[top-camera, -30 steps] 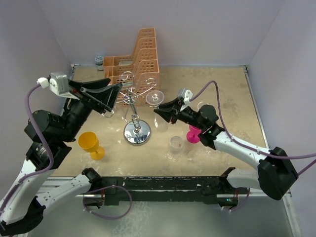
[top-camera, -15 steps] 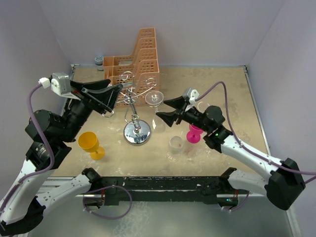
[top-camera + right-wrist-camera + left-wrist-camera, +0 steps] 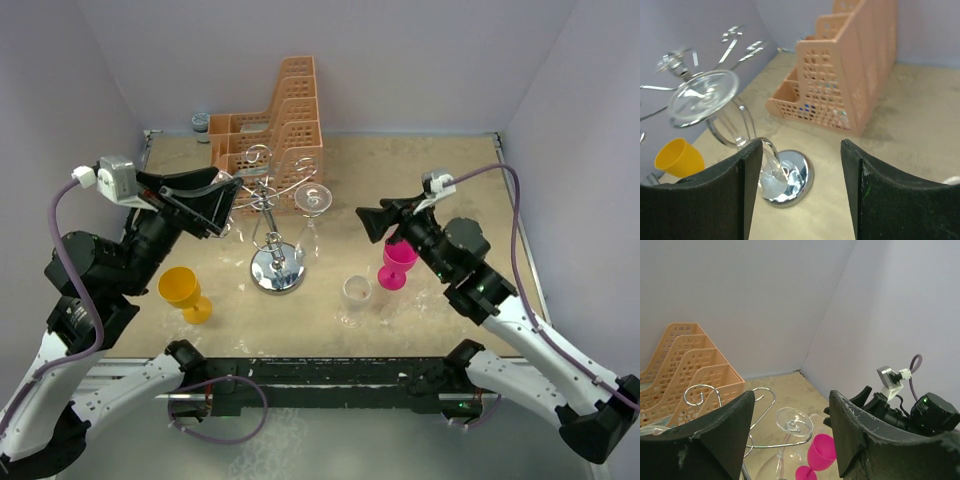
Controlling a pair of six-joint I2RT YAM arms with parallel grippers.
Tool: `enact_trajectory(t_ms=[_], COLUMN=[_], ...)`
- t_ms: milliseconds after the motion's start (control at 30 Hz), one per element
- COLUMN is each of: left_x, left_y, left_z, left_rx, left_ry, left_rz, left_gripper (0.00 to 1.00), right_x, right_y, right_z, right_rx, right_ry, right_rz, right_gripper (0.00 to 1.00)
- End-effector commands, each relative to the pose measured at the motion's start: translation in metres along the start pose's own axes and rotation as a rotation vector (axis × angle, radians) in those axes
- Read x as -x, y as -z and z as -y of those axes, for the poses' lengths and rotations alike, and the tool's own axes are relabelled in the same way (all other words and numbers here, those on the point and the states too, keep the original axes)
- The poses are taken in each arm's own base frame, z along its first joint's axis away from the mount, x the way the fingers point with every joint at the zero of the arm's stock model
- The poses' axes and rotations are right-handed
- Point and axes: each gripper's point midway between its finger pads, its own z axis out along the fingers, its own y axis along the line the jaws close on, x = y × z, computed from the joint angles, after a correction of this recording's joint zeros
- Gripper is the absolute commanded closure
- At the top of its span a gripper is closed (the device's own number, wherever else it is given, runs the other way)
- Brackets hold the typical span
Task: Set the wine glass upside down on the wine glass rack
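Wine glass [image 3: 313, 198] hangs upside down, foot on a right-side arm of the wine glass rack [image 3: 277, 270]. Right claw [image 3: 367, 222] spread, empty, apart to its right. Left claw [image 3: 230, 205] spread, empty. Placing looks done; next: pull arms clear w/o bumping rack.

A wine glass [image 3: 792, 421] hangs upside down on the wire rack [image 3: 701, 391], framed by the wide-open left pincer [image 3: 790, 402].

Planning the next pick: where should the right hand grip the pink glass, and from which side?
Grip the pink glass by its thin stem, just under the bowl. It stands upright with the bowl on top, so jaws closing level across the stem would likely catch under the flare. Come from the right: the clear glass stands close on its near left, and the right hand hovers open nearby.
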Motion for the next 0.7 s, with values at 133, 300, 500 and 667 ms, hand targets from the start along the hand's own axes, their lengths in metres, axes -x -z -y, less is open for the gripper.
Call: enact_trajectory(t_ms=[133, 300, 500, 667], left_x=[0.009, 0.007, 0.009, 0.009], left_y=[0.004, 0.004, 0.007, 0.012], left_z=[0.003, 0.003, 0.002, 0.000], left_rx=[-0.011, -0.011, -0.007, 0.004], left_ry=[0.013, 0.032, 0.037, 0.041], left_rz=[0.036, 0.035, 0.039, 0.038], left_gripper=[0.41, 0.41, 0.41, 0.41], right_x=[-0.050, -0.085, -0.115, -0.124], right_y=[0.037, 0.053, 0.053, 0.045], right_z=[0.059, 0.061, 0.074, 0.080], right_rx=[-0.488, -0.499, -0.548, -0.568], right_ry=[-0.241, -0.230, -0.189, -0.158], right_rz=[-0.321, -0.458, -0.535, -0.554], right_gripper=[0.37, 0.39, 0.47, 0.57])
